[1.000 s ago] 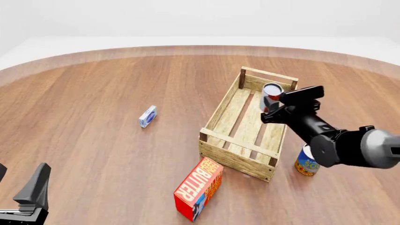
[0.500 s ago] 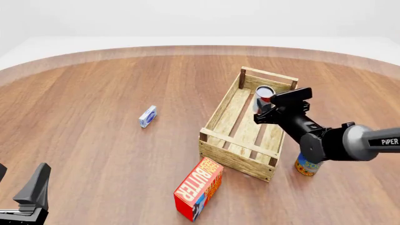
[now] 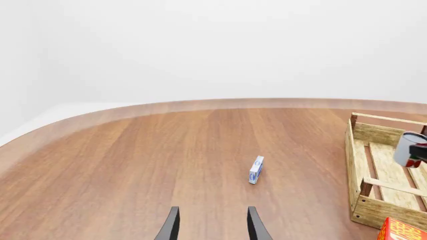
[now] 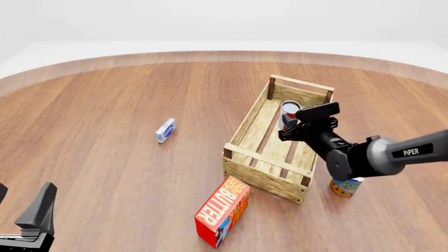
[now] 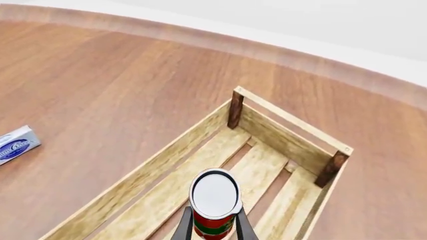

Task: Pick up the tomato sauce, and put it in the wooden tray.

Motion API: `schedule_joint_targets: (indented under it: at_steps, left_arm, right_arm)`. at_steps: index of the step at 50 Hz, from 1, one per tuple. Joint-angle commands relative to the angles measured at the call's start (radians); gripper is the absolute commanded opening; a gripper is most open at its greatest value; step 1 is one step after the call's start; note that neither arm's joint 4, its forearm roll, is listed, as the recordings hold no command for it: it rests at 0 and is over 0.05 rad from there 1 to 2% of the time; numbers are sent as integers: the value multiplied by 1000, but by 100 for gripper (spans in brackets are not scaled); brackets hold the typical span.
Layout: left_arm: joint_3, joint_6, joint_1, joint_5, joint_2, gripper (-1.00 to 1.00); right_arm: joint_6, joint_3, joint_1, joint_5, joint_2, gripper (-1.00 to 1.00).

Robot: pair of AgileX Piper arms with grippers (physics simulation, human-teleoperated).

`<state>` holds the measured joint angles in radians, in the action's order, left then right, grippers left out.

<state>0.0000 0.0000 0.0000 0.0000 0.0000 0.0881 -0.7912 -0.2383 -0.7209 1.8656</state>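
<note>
A: What dominates the table?

B: The wooden tray (image 4: 277,148), slatted and low-sided, on the right half of the table (image 4: 126,105).

A: And the arms?

B: The right gripper (image 4: 295,127) is clamped on the tomato sauce (image 4: 289,112), holding it upright over the tray's far half (whether it touches the slats cannot be told). The left gripper (image 3: 211,226) hangs near the table's near edge, fingers parted and holding nothing.

A: Smaller items?

B: A butter box (image 4: 222,210), a blue and yellow can (image 4: 344,186), a small blue-white box (image 4: 166,130).

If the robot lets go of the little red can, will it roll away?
Probably not. The can hangs upright over the tray, so it should land on its flat base. If it tipped, its round side might roll, but the tray walls would likely stop it.
</note>
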Motion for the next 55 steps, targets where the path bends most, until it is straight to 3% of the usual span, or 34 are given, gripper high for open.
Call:
schedule_joint_targets:
  at_steps: [1, 55]
  left_arm:
    - [0, 0, 0, 0, 0, 100]
    - [0, 0, 0, 0, 0, 100]
  right_arm:
    - [-20, -22, 0, -11, 34, -100]
    - [-31, -81, 5, -22, 139, -100]
